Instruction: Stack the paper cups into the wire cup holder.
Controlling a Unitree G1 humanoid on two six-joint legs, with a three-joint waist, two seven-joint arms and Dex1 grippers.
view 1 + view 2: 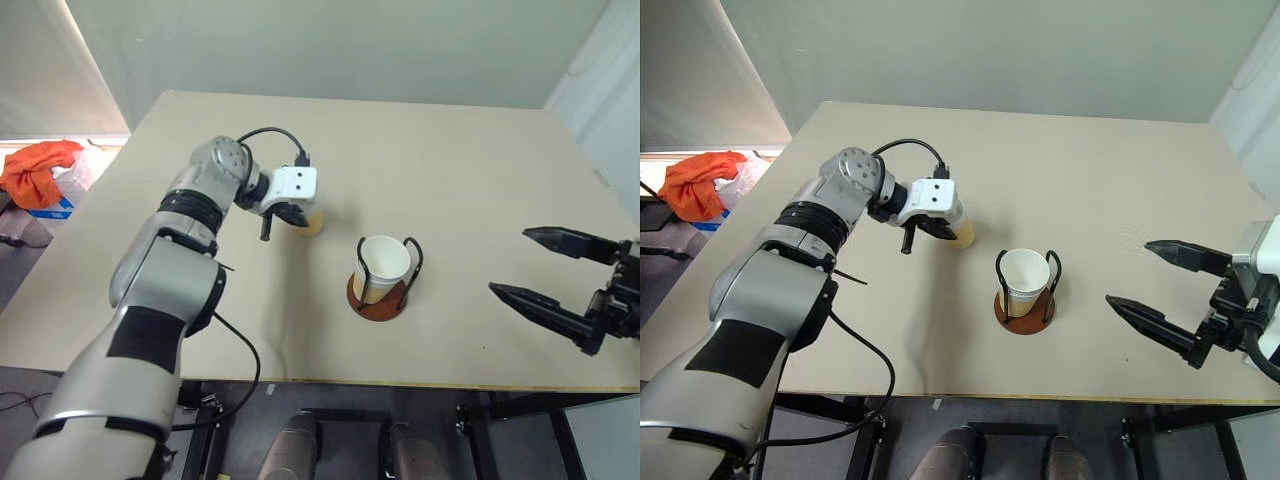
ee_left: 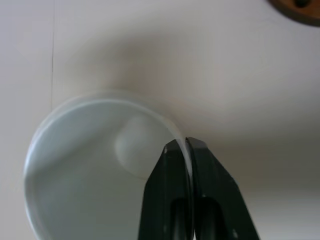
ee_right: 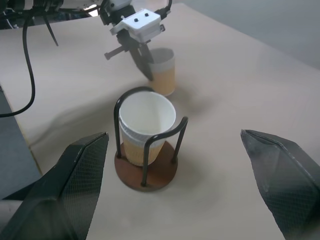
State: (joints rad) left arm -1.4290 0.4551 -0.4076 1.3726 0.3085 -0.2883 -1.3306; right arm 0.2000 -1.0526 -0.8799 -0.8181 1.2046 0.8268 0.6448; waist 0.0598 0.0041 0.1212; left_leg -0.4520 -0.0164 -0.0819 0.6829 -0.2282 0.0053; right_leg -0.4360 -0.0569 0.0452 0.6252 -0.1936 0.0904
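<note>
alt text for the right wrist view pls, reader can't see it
The left end effector pinches the rim of a paper cup standing on the beige table. Nearer the camera, a wire cup holder already holds stacked cups, framed by the right end effector's two wide-open black fingers.

A wide beige table (image 1: 450, 170) fills the middle of the room, standing on dark metal legs (image 1: 1140, 440). Plain pale walls (image 1: 350, 45) rise at the far side. To the left lies an orange cloth (image 1: 38, 170) — beside something blue.
</note>
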